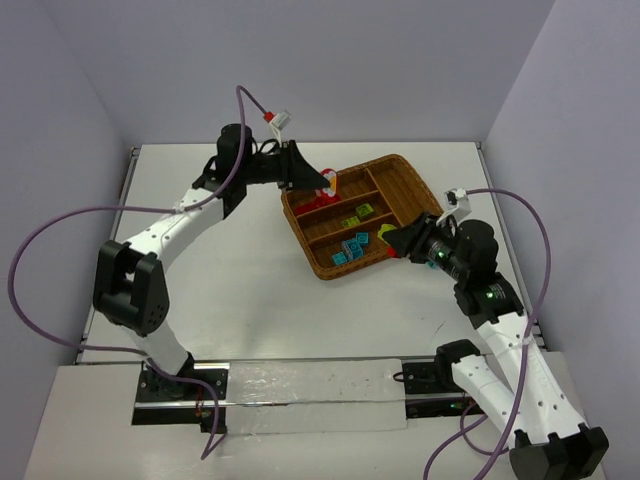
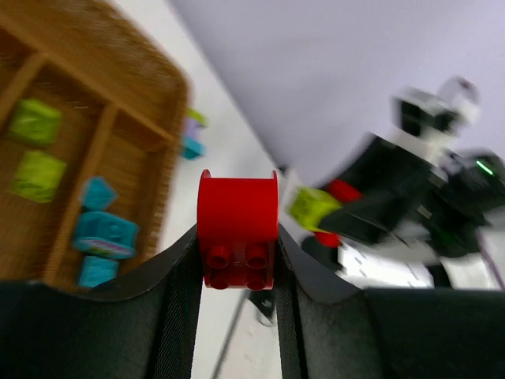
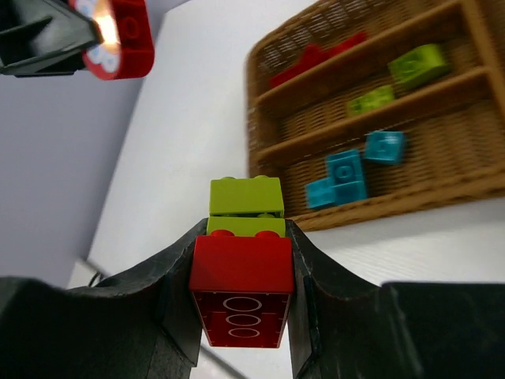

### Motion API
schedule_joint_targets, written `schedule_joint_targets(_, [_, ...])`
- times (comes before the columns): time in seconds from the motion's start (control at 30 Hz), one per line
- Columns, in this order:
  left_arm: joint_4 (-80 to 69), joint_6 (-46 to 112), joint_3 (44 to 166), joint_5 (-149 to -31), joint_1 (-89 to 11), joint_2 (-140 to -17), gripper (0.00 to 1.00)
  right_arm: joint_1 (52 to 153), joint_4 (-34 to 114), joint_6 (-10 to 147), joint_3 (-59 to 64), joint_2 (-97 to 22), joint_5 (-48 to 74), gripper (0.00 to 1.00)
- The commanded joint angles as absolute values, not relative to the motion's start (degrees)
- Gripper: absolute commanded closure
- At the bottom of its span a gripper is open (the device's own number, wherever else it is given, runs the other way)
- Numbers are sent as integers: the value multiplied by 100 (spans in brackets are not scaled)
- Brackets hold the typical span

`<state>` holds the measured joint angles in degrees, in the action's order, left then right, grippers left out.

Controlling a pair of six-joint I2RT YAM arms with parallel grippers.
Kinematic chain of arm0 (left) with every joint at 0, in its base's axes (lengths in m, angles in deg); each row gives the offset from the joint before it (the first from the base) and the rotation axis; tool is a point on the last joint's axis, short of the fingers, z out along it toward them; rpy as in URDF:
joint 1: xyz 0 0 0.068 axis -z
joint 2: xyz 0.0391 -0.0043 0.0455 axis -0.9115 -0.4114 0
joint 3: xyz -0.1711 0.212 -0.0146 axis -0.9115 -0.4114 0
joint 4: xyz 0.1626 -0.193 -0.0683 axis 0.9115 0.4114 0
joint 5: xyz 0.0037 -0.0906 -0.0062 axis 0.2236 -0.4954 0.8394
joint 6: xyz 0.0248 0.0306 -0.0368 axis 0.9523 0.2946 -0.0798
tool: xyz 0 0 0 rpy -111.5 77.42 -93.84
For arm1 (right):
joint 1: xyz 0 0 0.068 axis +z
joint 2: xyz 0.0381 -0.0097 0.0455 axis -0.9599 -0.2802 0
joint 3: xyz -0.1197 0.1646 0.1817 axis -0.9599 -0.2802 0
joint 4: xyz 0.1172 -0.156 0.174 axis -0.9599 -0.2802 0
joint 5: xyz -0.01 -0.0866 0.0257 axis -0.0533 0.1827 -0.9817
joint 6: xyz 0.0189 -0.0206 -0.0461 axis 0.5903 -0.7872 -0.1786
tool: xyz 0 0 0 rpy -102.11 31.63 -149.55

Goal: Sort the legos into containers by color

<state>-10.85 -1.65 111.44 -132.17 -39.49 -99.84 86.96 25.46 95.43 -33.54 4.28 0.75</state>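
The brown wicker tray (image 1: 400,165) lies at the table's middle right. Red legos (image 1: 308,206) lie in its far slot, yellow-green legos (image 1: 357,215) in the middle slot, and cyan legos (image 1: 351,248) in the near slot. My left gripper (image 1: 326,181) is shut on a red lego (image 2: 237,225) above the tray's far left corner. My right gripper (image 1: 393,240) is shut on a stack with a red lego (image 3: 241,272) below and yellow-green legos (image 3: 246,197) on top, at the tray's near right edge.
A small purple and cyan lego pair (image 2: 192,134) lies on the table just outside the tray (image 2: 118,63), seen best in the left wrist view. The tray's crosswise end slot (image 1: 405,192) shows no bricks. Purple cables loop beside both arms.
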Motion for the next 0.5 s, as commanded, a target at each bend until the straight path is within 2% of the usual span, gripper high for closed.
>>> schedule_joint_targets(0.0, [815,499,11870,-11621,-3908,-10797,100,8660,1974,9410,-3087,764,1431,100])
schedule_joint_targets(0.13, [1261,473,12574,-10903,-3890,-11547,100,8665,1851,9416,-3140,806,1515,100])
schedule_joint_targets(0.47, [1994,508,13994,-10073,-3884,-12702,100,8665,1841,9386,-3199,800,1445,100])
